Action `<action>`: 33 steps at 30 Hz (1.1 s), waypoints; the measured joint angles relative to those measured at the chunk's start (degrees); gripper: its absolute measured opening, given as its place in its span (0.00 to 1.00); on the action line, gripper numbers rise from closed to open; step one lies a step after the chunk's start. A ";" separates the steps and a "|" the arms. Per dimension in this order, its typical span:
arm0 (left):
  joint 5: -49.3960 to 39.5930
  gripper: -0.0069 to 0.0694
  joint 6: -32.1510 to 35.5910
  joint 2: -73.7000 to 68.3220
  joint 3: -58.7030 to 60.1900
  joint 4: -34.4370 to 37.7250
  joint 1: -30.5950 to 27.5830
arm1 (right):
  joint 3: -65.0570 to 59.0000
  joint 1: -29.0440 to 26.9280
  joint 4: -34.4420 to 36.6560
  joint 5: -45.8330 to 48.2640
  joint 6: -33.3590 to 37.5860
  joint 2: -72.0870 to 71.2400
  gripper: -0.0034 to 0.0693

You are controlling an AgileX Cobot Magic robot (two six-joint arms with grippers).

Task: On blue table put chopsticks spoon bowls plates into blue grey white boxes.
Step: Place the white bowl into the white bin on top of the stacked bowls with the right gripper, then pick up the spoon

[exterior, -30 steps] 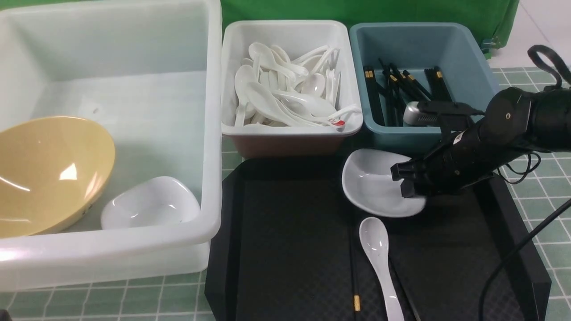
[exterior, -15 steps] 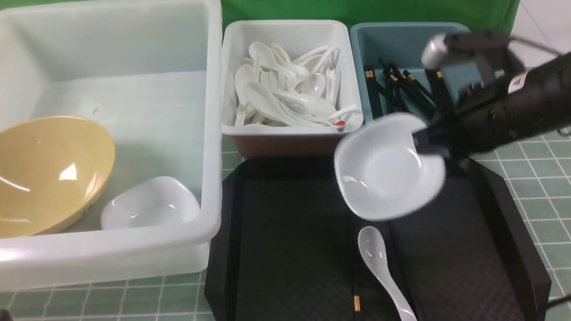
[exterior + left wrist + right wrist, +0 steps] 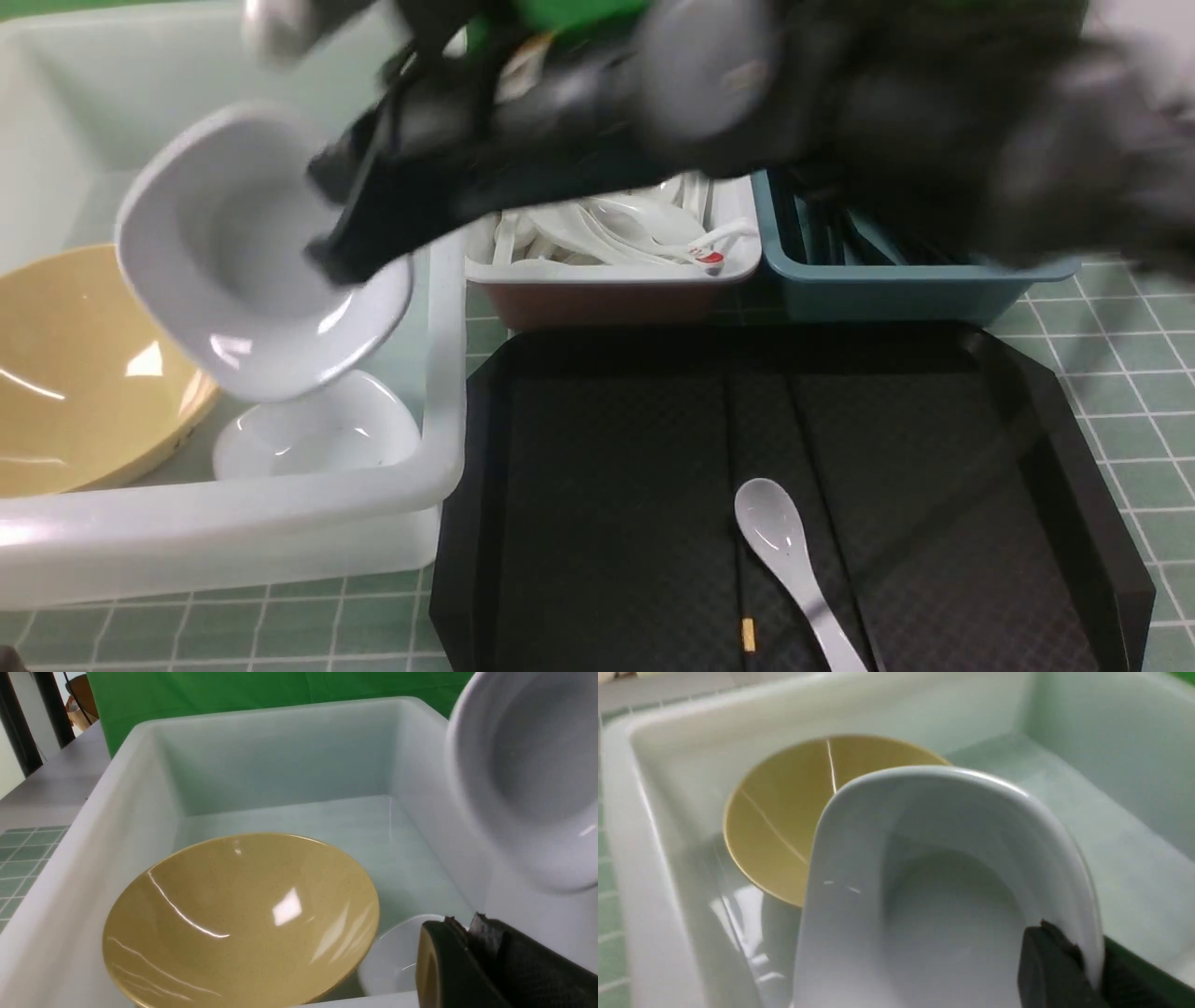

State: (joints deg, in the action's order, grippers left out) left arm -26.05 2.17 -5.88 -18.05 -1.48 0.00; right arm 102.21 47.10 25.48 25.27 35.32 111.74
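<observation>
Right jaws (image 3: 1085, 961) pinch rim of glossy white shallow dish (image 3: 252, 243) above big translucent white tub (image 3: 233, 523); left jaws (image 3: 472, 933) pressed together. Yellow bowl, second dish inside tub; white spoon, black chopsticks remain outside, tub's right.

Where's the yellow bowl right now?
Front view, far left: the yellow bowl sits tilted inside the large translucent white box, left of the small white dish lying in there.
</observation>
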 joint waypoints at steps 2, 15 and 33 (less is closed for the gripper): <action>0.00 0.12 0.00 0.00 0.00 0.00 0.00 | 3.25 -0.11 -0.73 1.77 2.87 6.54 0.14; 0.03 0.12 -0.05 0.00 0.04 -0.28 0.00 | 7.94 0.76 -3.96 7.96 0.46 12.90 0.60; -10.80 0.12 8.50 -15.34 -5.83 26.47 2.78 | -1.65 -15.93 -28.62 45.34 -29.56 -23.59 0.79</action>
State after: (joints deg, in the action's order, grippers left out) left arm -36.85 10.67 -21.23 -23.88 24.99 2.78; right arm 100.56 31.18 -3.14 70.61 5.76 88.16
